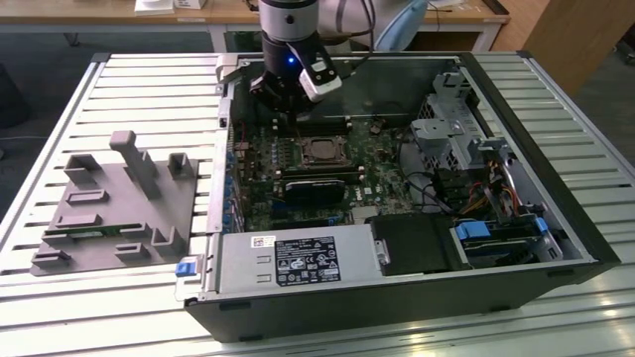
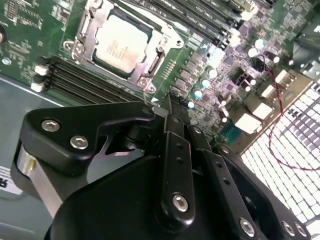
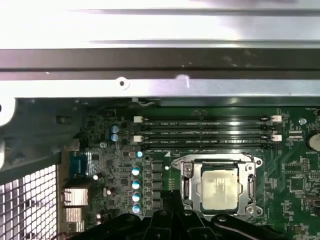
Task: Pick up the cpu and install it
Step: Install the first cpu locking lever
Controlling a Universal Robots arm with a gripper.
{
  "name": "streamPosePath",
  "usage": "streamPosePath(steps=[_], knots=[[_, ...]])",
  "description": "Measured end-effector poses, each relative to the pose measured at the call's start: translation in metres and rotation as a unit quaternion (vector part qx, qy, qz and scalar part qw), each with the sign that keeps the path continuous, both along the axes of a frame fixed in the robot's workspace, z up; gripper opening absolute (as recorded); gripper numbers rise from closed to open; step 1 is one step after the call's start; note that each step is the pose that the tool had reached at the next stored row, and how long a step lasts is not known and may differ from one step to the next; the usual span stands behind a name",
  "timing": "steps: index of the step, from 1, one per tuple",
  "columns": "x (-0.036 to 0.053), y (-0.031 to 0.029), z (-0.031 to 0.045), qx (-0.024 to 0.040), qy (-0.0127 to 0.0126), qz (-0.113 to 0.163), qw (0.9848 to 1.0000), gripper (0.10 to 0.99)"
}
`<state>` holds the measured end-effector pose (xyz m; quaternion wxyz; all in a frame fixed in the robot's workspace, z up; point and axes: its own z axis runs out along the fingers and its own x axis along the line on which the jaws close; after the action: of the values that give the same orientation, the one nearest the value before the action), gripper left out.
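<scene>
1. Sitting flat in its socket (image 3: pixel 218 186) on the green board (image 1: pixel 297 178), the cpu (image 2: pixel 120 42) looks placed, metal frame around it, though whether it is latched I cannot tell.
2. Hanging above the open computer case (image 1: pixel 555 216), the gripper (image 2: pixel 172 107) has its fingers pressed together, holding nothing.
3. The cpu lies just beside the fingertips, apart from them.

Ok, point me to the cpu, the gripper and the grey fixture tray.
cpu (image 3: pixel 218 189), first wrist view, middle of its metal top.
gripper (image 2: pixel 170 102), second wrist view, at the fingertips.
grey fixture tray (image 1: pixel 100 223), exterior view, bare flat base.
</scene>
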<state>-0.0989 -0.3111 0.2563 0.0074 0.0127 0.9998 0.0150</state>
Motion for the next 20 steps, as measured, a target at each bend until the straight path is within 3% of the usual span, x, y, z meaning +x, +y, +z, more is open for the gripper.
streamPosePath(steps=[10,14,20], knots=[[-0.0131,0.0130,-0.0018,0.0007,0.0000,0.000,1.0000,0.106],[-0.0131,0.0221,-0.0034,0.0008,-0.0001,0.000,1.0000,0.106],[-0.0064,0.0241,-0.0041,0.0008,0.0000,0.000,1.0000,0.106]])
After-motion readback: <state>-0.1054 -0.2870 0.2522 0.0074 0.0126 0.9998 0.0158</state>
